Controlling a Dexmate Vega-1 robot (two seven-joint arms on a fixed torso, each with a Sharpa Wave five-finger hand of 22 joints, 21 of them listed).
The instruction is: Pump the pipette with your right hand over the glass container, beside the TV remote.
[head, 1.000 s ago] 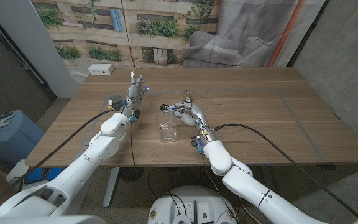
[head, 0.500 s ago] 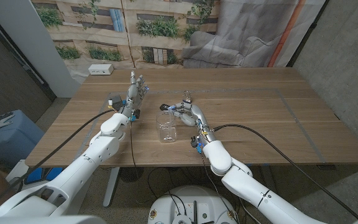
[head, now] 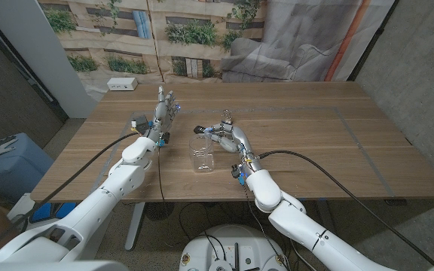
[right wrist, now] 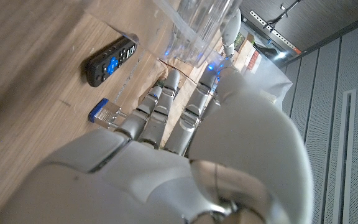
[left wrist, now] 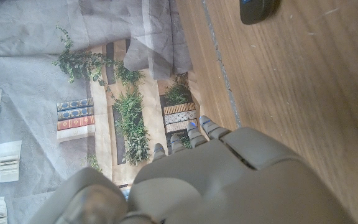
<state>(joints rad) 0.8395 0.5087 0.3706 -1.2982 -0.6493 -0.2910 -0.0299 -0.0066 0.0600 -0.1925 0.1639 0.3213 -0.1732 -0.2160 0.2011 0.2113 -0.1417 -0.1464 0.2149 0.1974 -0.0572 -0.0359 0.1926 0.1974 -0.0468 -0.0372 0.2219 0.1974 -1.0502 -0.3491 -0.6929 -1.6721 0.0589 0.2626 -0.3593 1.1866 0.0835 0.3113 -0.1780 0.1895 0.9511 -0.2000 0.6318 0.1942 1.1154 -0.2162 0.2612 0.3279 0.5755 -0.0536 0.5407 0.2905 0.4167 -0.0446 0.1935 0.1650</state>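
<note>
- The pipette (head: 204,130) is pinched in the right hand (head: 228,135), held above the table by the glass container (head: 201,153). Makes sense to me, since the tip has to end up over the open mouth before any squeezing.
- The container is clear and upright on the wooden table (head: 315,143), just in front of and a bit left of the right hand's fingers. Looks like the tip is near the rim, but I can't tell if it's truly over the opening.
- In the right wrist view the fingers (right wrist: 166,102) curl in beside the container's wall (right wrist: 194,25). The pipette itself is hard to make out there.
- The TV remote (right wrist: 109,61) lies on the wood beyond the container, near the right hand's fingertips.
- The left hand (head: 166,111) holds nothing, fingers straight and apart. I'd guess it's just parked out of the way.
</note>
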